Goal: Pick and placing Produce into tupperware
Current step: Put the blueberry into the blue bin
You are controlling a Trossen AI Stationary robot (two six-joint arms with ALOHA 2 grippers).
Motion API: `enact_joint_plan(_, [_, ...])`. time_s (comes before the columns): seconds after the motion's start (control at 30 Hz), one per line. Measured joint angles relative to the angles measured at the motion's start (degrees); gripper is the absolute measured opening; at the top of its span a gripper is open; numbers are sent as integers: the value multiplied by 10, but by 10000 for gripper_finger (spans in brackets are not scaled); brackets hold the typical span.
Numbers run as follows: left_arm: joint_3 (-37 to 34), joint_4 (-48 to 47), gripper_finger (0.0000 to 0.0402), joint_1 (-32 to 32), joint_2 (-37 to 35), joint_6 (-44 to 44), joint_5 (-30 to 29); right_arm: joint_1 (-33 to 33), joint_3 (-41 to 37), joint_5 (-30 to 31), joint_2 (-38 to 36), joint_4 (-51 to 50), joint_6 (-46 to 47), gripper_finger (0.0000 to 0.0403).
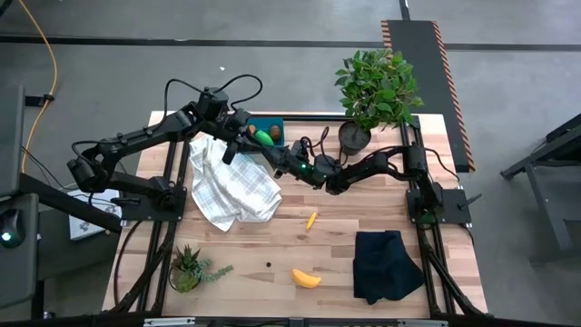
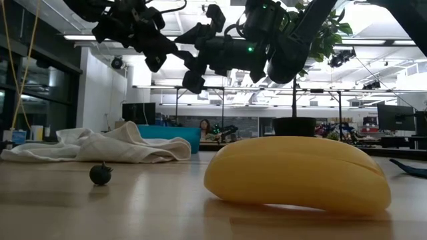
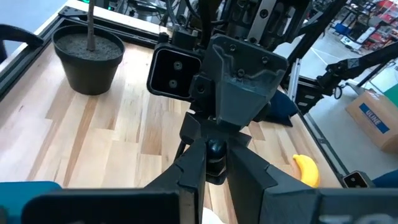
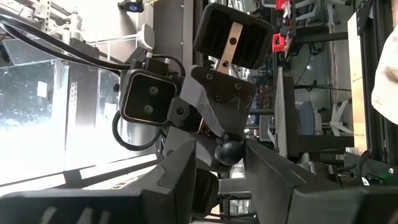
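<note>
- The tupperware [image 1: 269, 128], a shallow teal box at the table's far edge, lies just below and behind both grippers.
- The left gripper [image 1: 230, 148] and right gripper [image 1: 268, 151] meet tip to tip above the white cloth [image 1: 231, 186].
- A small dark berry [image 4: 230, 150] sits between the tips; the left fingers clench it, the right stand partly parted.

- Ceiling strip lights are glaring in the low view, silhouetting the arms.
- Near banana [image 2: 298, 175] is blurring softly.
- Window light is washing out the right wrist view.
</note>
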Motion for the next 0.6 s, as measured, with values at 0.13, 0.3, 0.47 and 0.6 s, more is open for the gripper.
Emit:
enact_joint_plan(0.13, [0, 0, 46, 0, 0, 0, -8, 0, 0, 5, 0, -1, 1, 132])
enact_joint_plan(0.3, [0, 1, 46, 0, 0, 0, -23, 0, 0, 5, 0, -1, 2, 142])
enact_joint_plan(0.47, [0, 4, 46, 0, 0, 0, -55, 0, 0, 5, 0, -2, 7, 153])
enact_joint_plan(0.6, [0, 6, 46, 1, 0, 1, -74, 0, 0, 5, 0, -5, 7, 157])
